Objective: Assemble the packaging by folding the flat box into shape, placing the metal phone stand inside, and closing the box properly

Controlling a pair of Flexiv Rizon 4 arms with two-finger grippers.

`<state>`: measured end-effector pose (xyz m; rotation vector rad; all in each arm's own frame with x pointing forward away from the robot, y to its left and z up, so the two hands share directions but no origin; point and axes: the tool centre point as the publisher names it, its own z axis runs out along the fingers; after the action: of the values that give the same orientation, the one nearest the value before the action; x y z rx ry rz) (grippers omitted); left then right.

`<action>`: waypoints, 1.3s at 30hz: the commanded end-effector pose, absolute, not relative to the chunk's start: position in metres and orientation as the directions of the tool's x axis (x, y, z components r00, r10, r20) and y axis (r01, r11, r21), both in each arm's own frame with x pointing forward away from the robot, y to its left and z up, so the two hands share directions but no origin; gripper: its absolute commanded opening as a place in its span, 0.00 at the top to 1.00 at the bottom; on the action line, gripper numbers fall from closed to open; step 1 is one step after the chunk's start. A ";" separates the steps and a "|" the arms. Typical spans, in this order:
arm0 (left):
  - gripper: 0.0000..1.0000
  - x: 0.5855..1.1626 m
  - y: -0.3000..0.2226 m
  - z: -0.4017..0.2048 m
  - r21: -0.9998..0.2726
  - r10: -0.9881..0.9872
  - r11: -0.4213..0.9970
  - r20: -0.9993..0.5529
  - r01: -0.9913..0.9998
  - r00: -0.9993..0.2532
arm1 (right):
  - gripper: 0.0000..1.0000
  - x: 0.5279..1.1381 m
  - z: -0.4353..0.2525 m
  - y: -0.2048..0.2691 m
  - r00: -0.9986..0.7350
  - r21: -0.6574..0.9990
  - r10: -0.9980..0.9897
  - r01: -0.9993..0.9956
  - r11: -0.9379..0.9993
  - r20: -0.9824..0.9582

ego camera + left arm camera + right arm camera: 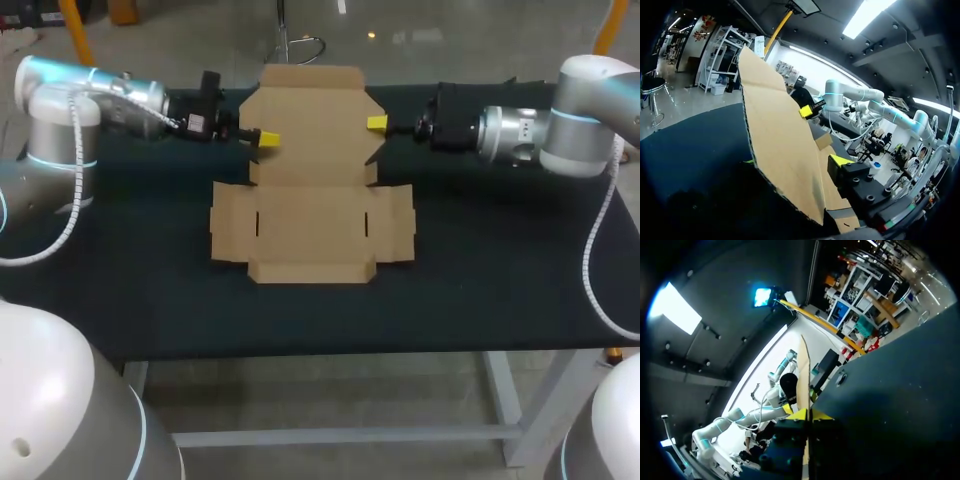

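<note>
Cardboard box blank [310, 225] lies on the dark table [480, 260], base and side flaps still flat, while its rear lid panel [312, 110] is raised off the surface. The left gripper [265, 137] is closing around this panel at its left edge. In the left wrist view the sheet runs between the two yellow tips, and the fingers are not yet pressed against both faces. The right gripper [377, 123] pinches the opposite edge, and the right wrist view shows the panel edge-on, clamped between its tips. No metal phone stand shows in any view. The step in hand is judged to be folding, at its start: only one crease is being worked. The next move probably calls for both arms to swing the panel together, evenly, so the crease bends straight without tearing or dragging the base.
</note>
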<state>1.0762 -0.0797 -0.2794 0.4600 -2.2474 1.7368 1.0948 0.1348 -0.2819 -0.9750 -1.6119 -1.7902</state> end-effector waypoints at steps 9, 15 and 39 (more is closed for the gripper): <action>0.52 1.083 -0.087 -0.279 -0.892 -0.041 0.232 0.390 -0.388 -0.920 | 1.00 1.103 -0.284 0.137 -0.604 0.604 0.050 0.784 -0.142 0.795; 0.53 1.084 -0.091 -0.280 -0.895 -0.031 0.224 0.389 -0.386 -0.921 | 1.00 1.104 -0.283 0.138 -0.608 0.606 0.043 0.781 -0.150 0.793; 1.00 1.083 -0.093 -0.278 -0.909 0.007 0.215 0.367 -0.357 -0.930 | 1.00 1.103 -0.283 0.141 -0.611 0.607 0.032 0.779 -0.155 0.791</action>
<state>1.0782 -0.0924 -0.2754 0.3480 -2.2127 1.7749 1.0996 0.1400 -0.2796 -0.9396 -1.5893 -1.8179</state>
